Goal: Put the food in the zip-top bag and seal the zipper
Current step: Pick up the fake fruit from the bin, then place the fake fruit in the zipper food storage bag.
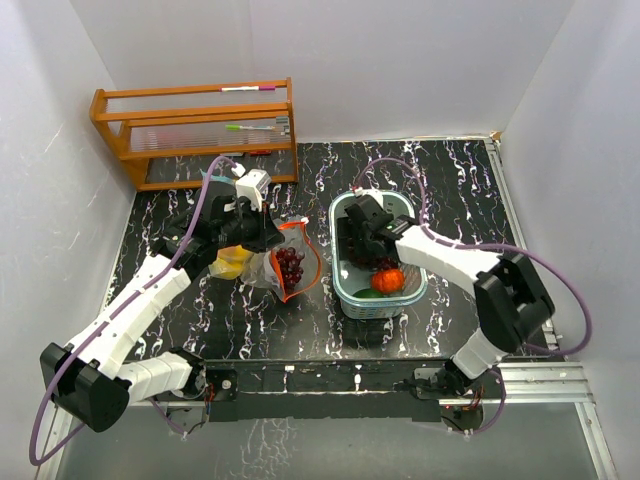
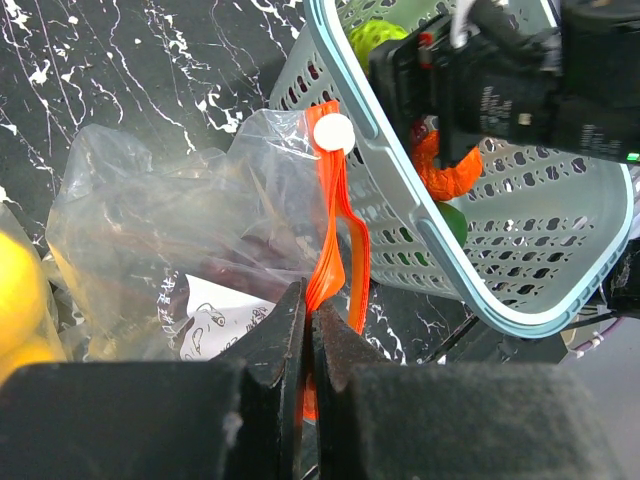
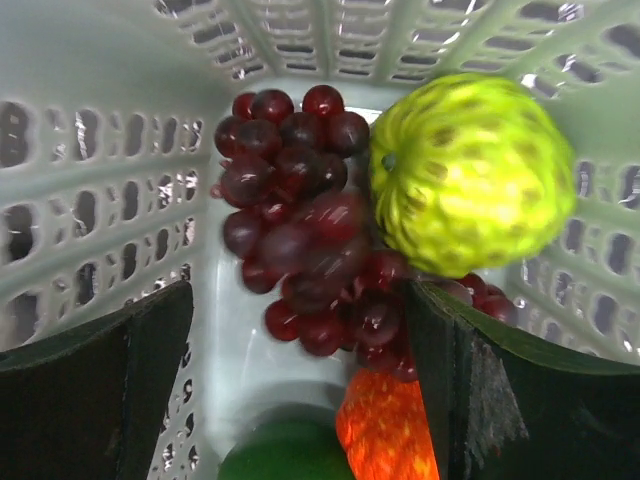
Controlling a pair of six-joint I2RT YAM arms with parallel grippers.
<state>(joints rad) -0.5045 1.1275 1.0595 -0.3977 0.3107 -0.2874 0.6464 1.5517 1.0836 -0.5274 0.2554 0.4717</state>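
The left gripper [image 2: 308, 300] had its jaws pinched tight on the orange zipper strip [image 2: 340, 220] of the clear plastic zip-top bag [image 2: 170, 230]. The right gripper [image 3: 300, 330] hung wide open over dark purple grapes [image 3: 290, 200] inside the pale teal slotted basket [image 3: 80, 150]. Closing there might snag the bumpy green fruit [image 3: 465, 175] pressed against the bunch, and the basket walls left little room to shift.

Clear zip-top bag [image 2: 150, 230] is held up by its rim in the left gripper, its orange zipper [image 2: 335, 230] mouth gaping, and one dark purple grape bunch [image 1: 290, 265] is inside. Yellow fruit [image 1: 232, 263] sits at the bag's left. Over in the basket [image 1: 375, 305], a second grape cluster [image 3: 300, 230], a bumpy green fruit [image 3: 465, 170] and an orange-red fruit [image 3: 385, 435] are packed together, touching.
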